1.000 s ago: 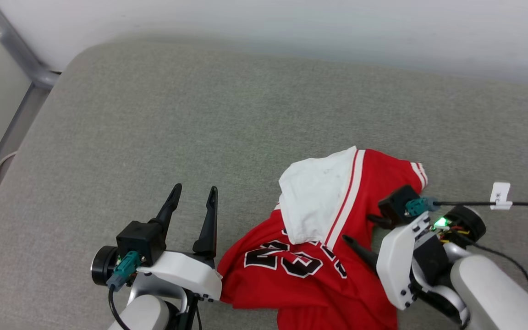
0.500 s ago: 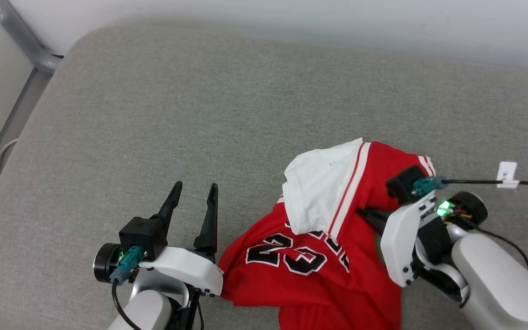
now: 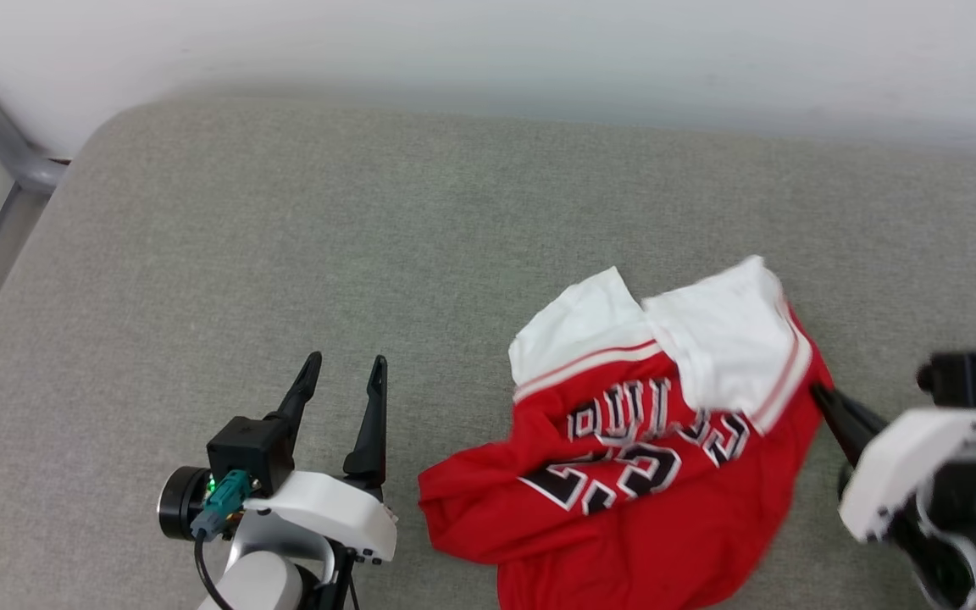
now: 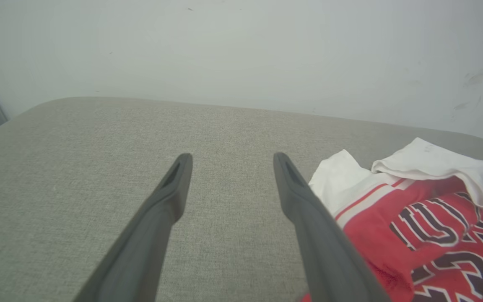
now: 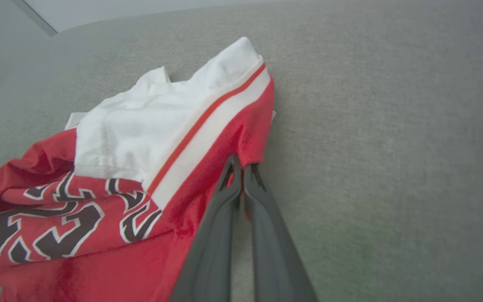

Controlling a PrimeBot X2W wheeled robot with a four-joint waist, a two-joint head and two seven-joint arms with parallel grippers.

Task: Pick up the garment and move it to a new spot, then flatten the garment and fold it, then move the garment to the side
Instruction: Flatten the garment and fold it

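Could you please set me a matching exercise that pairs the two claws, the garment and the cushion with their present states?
Things:
1. left claw
2. right claw
3. garment
4. cushion

States:
A. shut on the garment's red edge
B. grey, lying under everything
C. open, holding nothing
D. crumpled, number facing up

Pairs: 1-C, 2-A, 3-D, 4-B
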